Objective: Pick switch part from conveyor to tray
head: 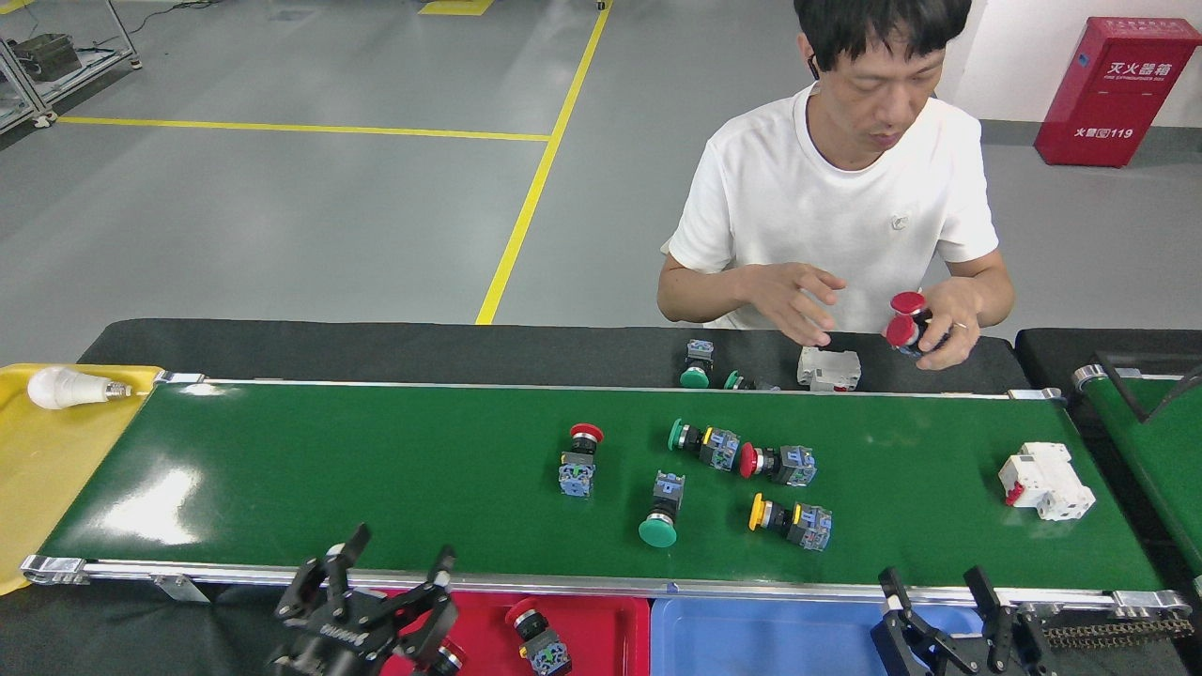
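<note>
The conveyor [376,469] carries several switch parts: a red-capped one [579,458], a green-capped one [701,441] touching another red one [778,462], a large green-capped one [662,512] and a yellow-capped one [791,521]. My left gripper [394,563] is open and empty at the belt's near rail, over the left end of the red tray [610,615]. A red-capped switch part [535,640] lies in that tray. My right gripper [934,591] is open and empty below the near rail, by the blue tray [751,634].
A white breaker [1045,481] rides on the belt's right end. A person behind the belt holds red switch parts [909,317]; a green switch [696,362] and a white breaker [829,368] lie on the black table. A yellow tray [47,469] holds a bulb [61,387].
</note>
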